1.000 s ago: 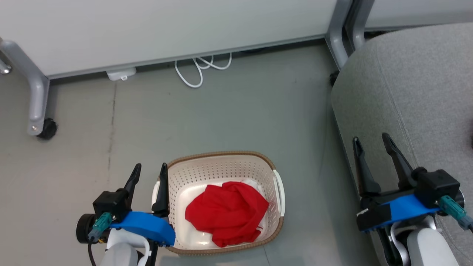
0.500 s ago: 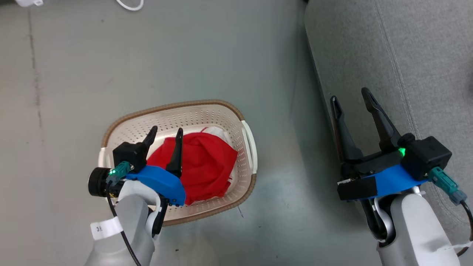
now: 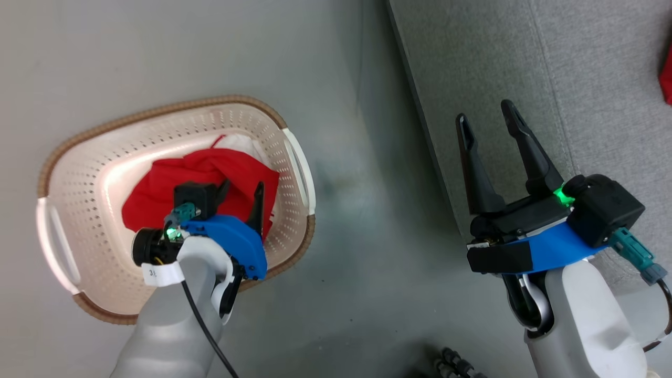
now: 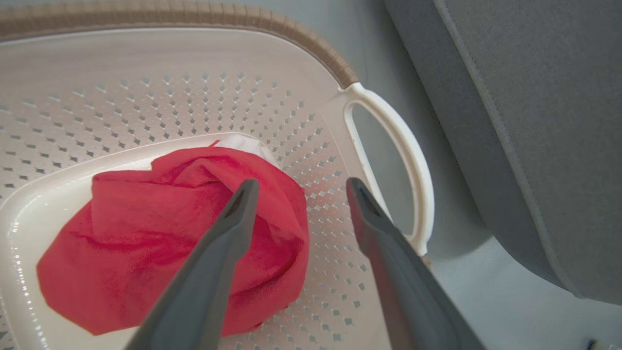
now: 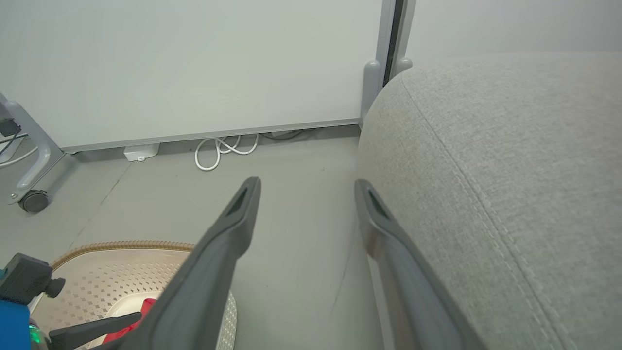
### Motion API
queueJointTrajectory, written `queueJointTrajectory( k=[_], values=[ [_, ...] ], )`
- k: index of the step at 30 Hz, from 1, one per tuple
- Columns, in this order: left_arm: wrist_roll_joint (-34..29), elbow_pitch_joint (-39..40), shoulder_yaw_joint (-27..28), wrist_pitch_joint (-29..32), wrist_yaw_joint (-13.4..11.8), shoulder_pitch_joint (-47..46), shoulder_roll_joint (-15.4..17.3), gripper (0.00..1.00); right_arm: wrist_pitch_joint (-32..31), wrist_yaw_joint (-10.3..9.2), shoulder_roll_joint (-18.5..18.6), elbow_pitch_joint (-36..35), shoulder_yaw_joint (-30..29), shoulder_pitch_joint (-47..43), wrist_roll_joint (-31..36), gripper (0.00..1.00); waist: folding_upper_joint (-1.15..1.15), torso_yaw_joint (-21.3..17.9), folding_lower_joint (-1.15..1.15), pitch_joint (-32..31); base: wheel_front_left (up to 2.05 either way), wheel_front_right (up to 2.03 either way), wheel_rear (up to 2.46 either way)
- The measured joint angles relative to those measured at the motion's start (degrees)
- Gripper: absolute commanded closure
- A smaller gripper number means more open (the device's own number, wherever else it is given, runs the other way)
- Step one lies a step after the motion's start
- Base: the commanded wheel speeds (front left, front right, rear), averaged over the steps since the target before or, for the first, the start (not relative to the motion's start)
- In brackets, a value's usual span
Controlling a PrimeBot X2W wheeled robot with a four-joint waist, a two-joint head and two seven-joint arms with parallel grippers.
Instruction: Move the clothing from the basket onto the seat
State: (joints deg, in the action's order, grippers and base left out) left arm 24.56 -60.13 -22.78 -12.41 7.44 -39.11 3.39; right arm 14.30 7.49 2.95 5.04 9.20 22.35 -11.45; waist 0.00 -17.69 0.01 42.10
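The cream basket (image 3: 157,107) stands on the grey floor at the left, and a crumpled red garment with a white patch, the clothing (image 3: 152,184), lies in it. My left gripper (image 3: 242,191) hangs open inside the basket, just above the garment's right side. In the left wrist view its fingers straddle the red fabric's edge (image 4: 146,233) near the basket's perforated wall (image 4: 146,97), holding nothing. My right gripper (image 3: 485,115) is open and empty over the front edge of the grey seat (image 3: 577,79). A red scrap (image 3: 667,79) shows at the seat's far right edge.
Bare floor separates the basket from the seat. The right wrist view shows a white panel wall, a coiled white cable (image 5: 218,150) at its foot and a caster leg (image 5: 31,200) at far left. A dark ribbed object (image 3: 451,362) lies at the bottom.
The head camera has swung down and right, shifting the whole picture. My left gripper has gone from beside the basket's left handle to inside it, over the red garment. The right gripper stays open.
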Motion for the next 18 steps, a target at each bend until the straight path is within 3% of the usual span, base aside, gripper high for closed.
queueJointTrajectory(
  k=[9, 18],
  values=[
    [3.8, -4.3, -6.3, 2.4, 0.0, -4.1, -0.2, 0.0, 0.6, 0.0, 0.0, -1.6, 0.3, 1.0, -0.3, 0.0, 0.0, -0.7, 0.0, 6.3, 0.0, 0.0, 0.0],
    [6.1, -6.9, -10.3, 3.6, 0.0, -6.2, -0.1, 0.0, 0.7, 0.0, 0.0, -2.8, 1.3, 1.5, -0.9, 0.0, 0.0, -1.3, -0.01, 8.3, 0.0, 0.0, 0.0]
  ],
)
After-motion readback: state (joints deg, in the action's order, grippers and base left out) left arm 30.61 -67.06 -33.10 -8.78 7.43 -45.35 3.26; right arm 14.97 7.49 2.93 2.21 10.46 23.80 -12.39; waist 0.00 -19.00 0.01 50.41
